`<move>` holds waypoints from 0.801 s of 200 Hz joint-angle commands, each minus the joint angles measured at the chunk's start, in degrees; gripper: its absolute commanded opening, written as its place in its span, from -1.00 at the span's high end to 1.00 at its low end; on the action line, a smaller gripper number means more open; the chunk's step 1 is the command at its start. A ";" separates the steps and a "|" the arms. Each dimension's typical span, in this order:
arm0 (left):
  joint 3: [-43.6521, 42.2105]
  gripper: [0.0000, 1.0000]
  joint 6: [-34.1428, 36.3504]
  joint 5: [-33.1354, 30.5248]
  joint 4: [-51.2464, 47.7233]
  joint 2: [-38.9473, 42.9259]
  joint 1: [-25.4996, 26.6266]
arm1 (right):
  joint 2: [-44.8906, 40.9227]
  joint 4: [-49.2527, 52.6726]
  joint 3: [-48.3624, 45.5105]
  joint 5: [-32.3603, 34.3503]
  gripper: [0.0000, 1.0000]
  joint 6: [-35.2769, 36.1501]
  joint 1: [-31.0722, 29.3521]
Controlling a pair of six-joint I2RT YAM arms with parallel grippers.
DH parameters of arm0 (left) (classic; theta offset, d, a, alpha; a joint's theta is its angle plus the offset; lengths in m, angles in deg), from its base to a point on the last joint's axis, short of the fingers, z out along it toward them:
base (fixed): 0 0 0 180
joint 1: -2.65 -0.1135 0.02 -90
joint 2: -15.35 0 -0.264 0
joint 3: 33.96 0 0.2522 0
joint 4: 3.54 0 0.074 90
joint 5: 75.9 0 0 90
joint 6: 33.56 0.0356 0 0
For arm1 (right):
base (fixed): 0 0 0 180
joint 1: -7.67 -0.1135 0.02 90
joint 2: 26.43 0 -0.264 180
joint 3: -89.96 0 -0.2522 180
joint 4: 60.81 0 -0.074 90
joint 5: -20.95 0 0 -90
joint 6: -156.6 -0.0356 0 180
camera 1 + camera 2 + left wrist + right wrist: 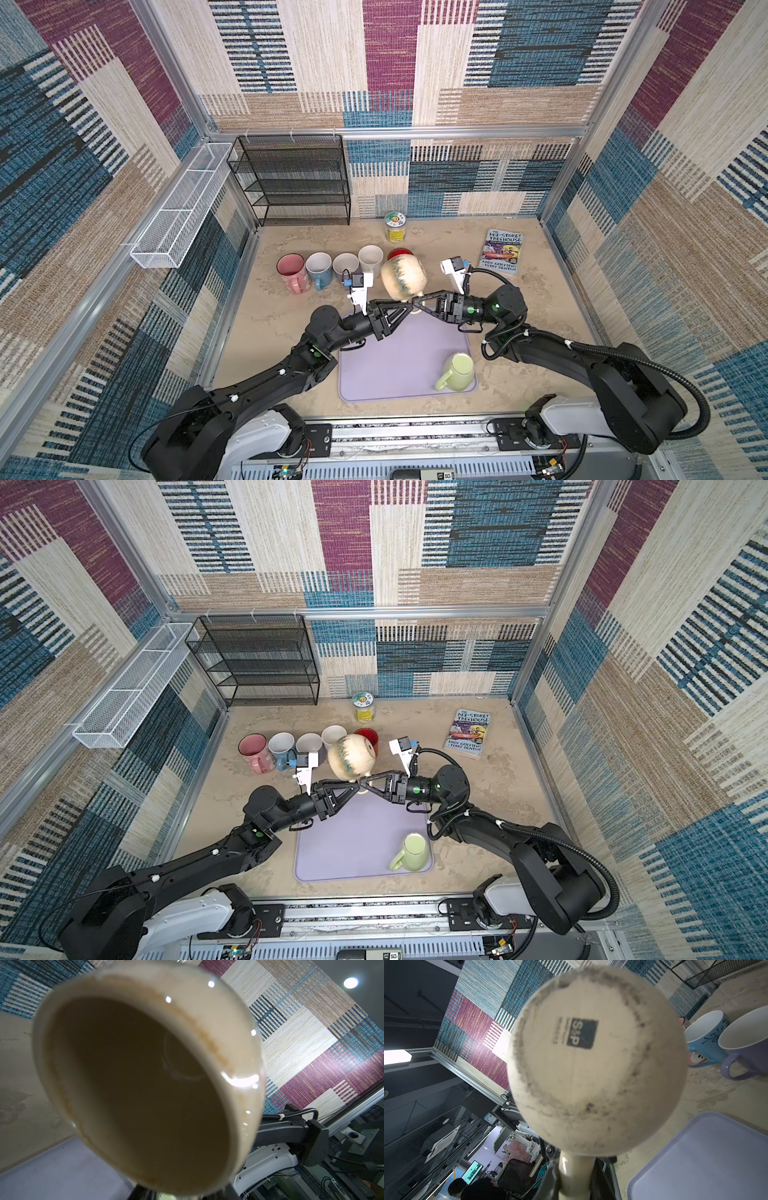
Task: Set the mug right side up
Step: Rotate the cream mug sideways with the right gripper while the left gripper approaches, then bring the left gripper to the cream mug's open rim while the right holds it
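Robot lab, test cell. Metal frame (399, 132) lined with carpet-pattern panels (390, 62). Past the right gripper (575, 1176), outside the frame, an open workroom: person (456, 1189) at a screen (472, 1169), mesh-backed chair (517, 1174), ceiling light panel (396, 1056).

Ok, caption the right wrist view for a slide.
Cream mug seen base-on, handle clamped in the right gripper, blue mug, purple mug and lavender tray beyond.

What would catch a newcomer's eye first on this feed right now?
The cream mug, held in mid-air roughly on its side between both arms, at the scene's centre. The right gripper is shut on its handle and the left gripper meets it tip to tip. Behind stands a row of upright mugs.
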 commanded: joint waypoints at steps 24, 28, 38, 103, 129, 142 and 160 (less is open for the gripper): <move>1.80 0.25 -0.42 0.49 6.17 -1.45 0.79 | -0.23 -4.44 0.14 -1.81 1.00 0.46 -0.18; 1.80 0.26 -0.34 0.39 6.23 -1.45 0.79 | -0.21 -4.14 0.11 -1.83 1.00 0.65 -0.18; 1.65 0.30 -0.18 0.04 6.22 -1.45 0.79 | -0.29 -3.40 0.28 -1.96 1.00 1.26 -0.18; 1.79 0.46 0.90 -0.43 5.36 -2.27 0.79 | 0.51 -3.57 0.70 -3.08 1.00 1.74 -0.26; 1.84 0.38 0.49 -0.53 6.80 -3.59 0.79 | 0.14 -2.25 0.92 -3.39 1.00 2.95 -0.44; 2.05 0.41 0.40 -0.43 7.28 -4.06 0.78 | 0.30 -2.09 0.90 -3.50 1.00 3.20 -0.53; 2.32 0.50 0.38 -0.13 7.22 -4.35 0.79 | 0.33 -1.99 0.71 -3.60 1.00 3.31 -0.51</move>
